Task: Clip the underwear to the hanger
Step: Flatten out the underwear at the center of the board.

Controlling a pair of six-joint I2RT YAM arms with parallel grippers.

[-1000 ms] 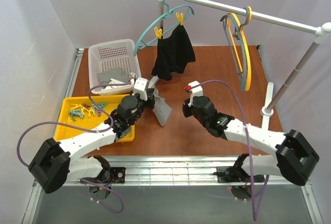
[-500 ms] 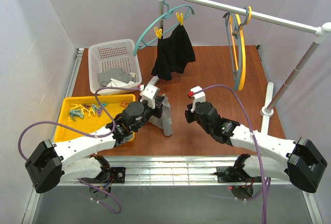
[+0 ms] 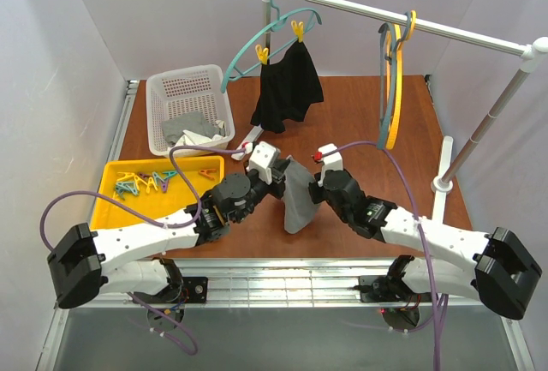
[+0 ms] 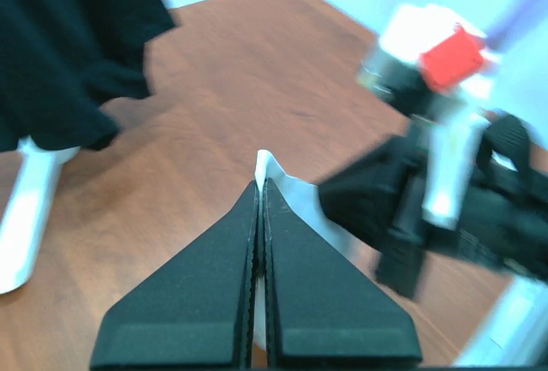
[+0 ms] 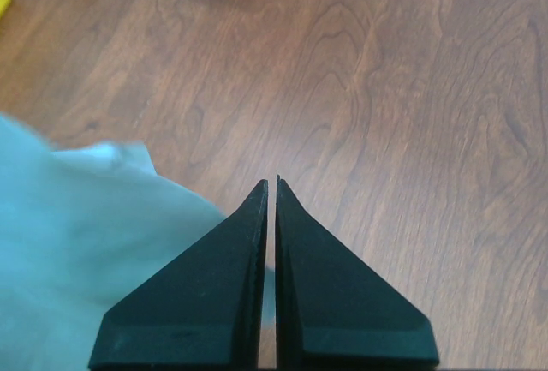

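Top external view, moment of transfer. The left gripper (image 3: 282,167) is closed on the upper edge of the small grey fabric underwear (image 3: 297,204). The garment hangs as a loose flap over the middle of the brown wooden table (image 3: 360,122), toward its near edge. The right gripper (image 3: 315,188) sits just beside the underwear's right edge.

Left wrist view: the black fingers (image 4: 201,302) are pressed together, with a pale tip of cloth pinched at their points.

Right wrist view: the jaws are also fully closed. The tips stand over bare wood with nothing visible between them, and the grey cloth (image 5: 86,234) lies against the left finger. Whether any of it is caught cannot be told.

The thin yellow-orange plastic hanger (image 3: 395,97) hangs by its hook from the white rail (image 3: 462,37) above the far right corner, touching a grey-blue hanger (image 3: 384,80). A teal hanger with yellow clips (image 3: 257,43) holds a black garment (image 3: 287,88) at the rail's left end. A white slotted basket (image 3: 184,88) stands at the far left corner. A yellow tray of coloured clips (image 3: 111,200) lies along the left edge.
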